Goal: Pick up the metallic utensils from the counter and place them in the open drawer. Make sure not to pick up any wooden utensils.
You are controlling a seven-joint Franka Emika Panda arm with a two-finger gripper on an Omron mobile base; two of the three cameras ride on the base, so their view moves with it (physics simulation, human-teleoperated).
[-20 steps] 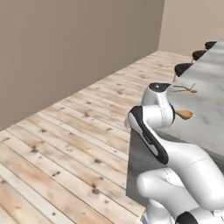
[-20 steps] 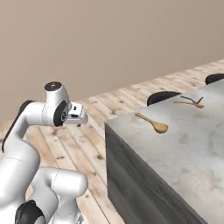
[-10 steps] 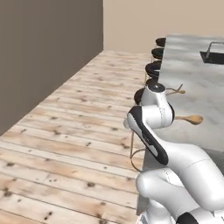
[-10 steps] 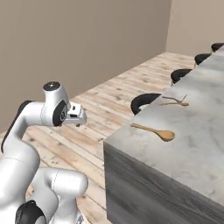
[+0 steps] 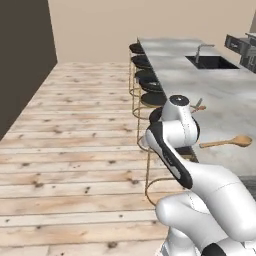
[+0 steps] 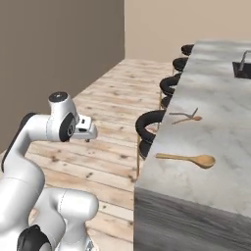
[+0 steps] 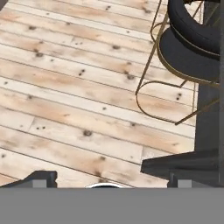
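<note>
The pale marble counter (image 6: 220, 98) (image 5: 220, 90) runs along the right. On it near the front edge lies a thin grey fork (image 6: 184, 113) (image 5: 198, 103), touching a small wooden spoon (image 6: 190, 119). A longer wooden spoon (image 6: 188, 159) (image 5: 227, 142) lies closer to me. My gripper (image 6: 88, 135) hangs open and empty over the wooden floor, left of the counter and well apart from the utensils. In the hand view my gripper (image 7: 116, 178) looks down at floorboards, its dark fingertips (image 7: 41, 178) spread wide. The open drawer is at the far upper right of the left base view.
A row of black round stools (image 6: 152, 122) (image 5: 150, 97) (image 7: 192, 43) on thin gold legs stands along the counter's left edge. A sink (image 5: 210, 61) (image 6: 242, 68) with a tap is set in the far counter. Wooden floor (image 5: 75, 125) spreads to the left.
The whole scene has swung as the base moved: the counter now shows along its length with the sink in sight. The arm keeps its pose and the gripper stays open.
</note>
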